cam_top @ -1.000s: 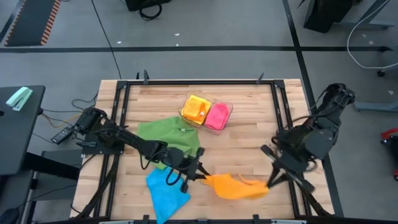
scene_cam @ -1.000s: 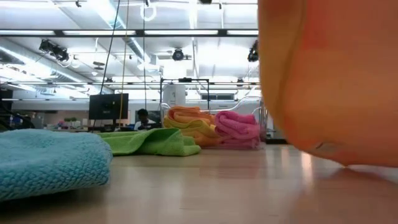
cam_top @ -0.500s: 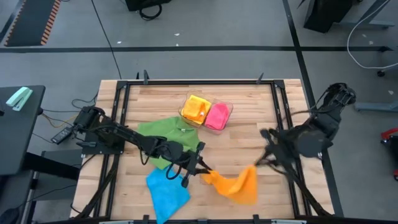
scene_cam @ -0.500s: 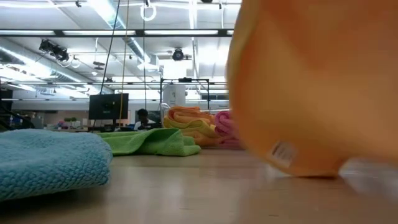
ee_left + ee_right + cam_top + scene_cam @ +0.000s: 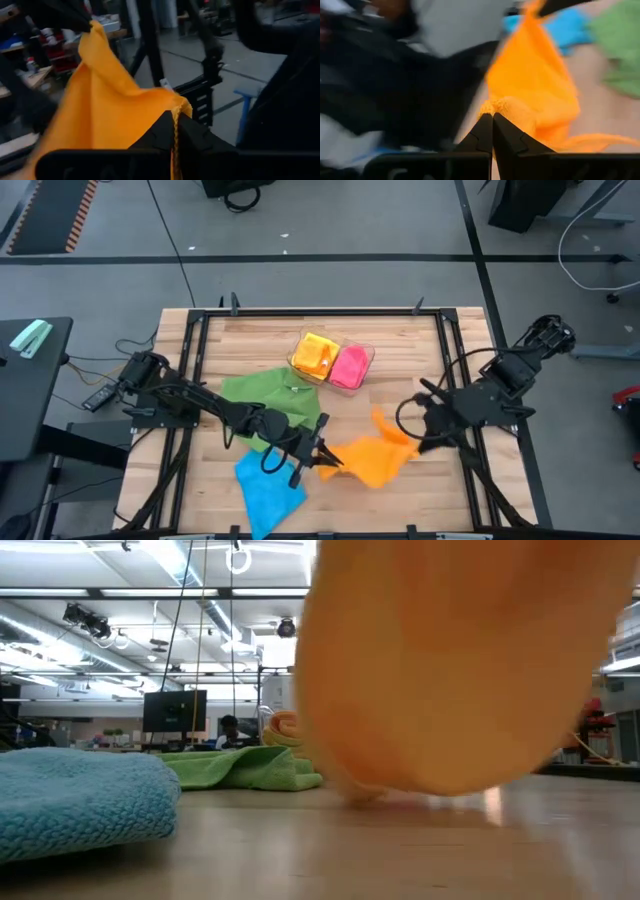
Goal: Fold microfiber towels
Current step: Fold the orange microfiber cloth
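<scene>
We have the orange towel [image 5: 372,459] strung between both arms above the front of the table [image 5: 400,350]. The left claw [image 5: 325,461] is clamped on one corner, and the right claw [image 5: 412,435] is pinched shut on the opposite corner, as both wrist views show. The cloth sags in the middle, low over the wood.

The risk we see is a lost corner — each claw grips only a thin edge, so a pull apart could tear it free and drop the towel in a heap. If we lay it down slack, it may wrinkle or land askew. The blue towel [image 5: 268,488] and the green towel [image 5: 270,400] lie near the left claw, so a low sweep could snag them.
</scene>
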Tool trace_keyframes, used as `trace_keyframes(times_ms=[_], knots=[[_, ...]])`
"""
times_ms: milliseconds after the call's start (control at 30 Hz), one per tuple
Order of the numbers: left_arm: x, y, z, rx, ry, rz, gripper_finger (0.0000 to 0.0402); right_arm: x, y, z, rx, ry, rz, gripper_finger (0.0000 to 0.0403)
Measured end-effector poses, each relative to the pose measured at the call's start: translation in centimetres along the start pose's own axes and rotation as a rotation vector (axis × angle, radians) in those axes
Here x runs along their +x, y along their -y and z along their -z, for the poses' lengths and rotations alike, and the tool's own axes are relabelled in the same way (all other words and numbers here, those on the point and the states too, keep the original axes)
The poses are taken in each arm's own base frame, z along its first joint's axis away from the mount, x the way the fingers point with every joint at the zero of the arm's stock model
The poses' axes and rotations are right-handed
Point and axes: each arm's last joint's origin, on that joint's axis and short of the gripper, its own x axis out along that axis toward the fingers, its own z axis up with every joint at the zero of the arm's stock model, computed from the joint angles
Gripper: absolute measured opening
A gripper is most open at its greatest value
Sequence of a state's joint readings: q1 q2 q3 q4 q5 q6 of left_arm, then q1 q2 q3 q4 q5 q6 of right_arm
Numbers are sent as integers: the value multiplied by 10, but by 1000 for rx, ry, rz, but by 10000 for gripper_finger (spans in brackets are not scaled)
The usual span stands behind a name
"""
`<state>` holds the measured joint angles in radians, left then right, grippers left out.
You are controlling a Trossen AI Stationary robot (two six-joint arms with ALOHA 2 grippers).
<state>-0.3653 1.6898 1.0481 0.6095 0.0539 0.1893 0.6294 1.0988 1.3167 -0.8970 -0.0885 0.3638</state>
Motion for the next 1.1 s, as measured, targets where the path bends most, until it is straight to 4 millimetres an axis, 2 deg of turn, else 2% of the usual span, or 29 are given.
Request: trace_keyframes(times_ms=[100, 200, 333, 433, 600, 667, 800, 933, 1100], knots=[[2, 5, -4, 8, 70, 73, 33, 0, -14, -3, 0, 7, -198, 10], [2, 12, -10, 17, 138, 126, 33, -3, -30, -7, -168, 51, -412, 10], [1, 18, -17, 24, 201, 138, 24, -4, -37, -9, -265, 106, -433, 10], [1, 18, -13, 20, 166, 143, 16, -1, -25, -5, -263, 76, -262, 10], [2, 7, 11, -62, -71, 142, 16, 3, 10, 8, -92, -50, 280, 10], [0, -2, 21, -103, -165, 125, 21, 3, 22, 11, -26, -79, 433, 10], [-5, -21, 37, -201, -300, 75, 21, 11, 38, 11, 71, -141, 540, 10], [-10, -37, 48, -324, -383, 17, 11, 27, 51, 9, 96, -222, 611, 10], [-15, -45, 56, -376, -462, -16, 13, 53, 70, 11, 74, -380, 731, 10]])
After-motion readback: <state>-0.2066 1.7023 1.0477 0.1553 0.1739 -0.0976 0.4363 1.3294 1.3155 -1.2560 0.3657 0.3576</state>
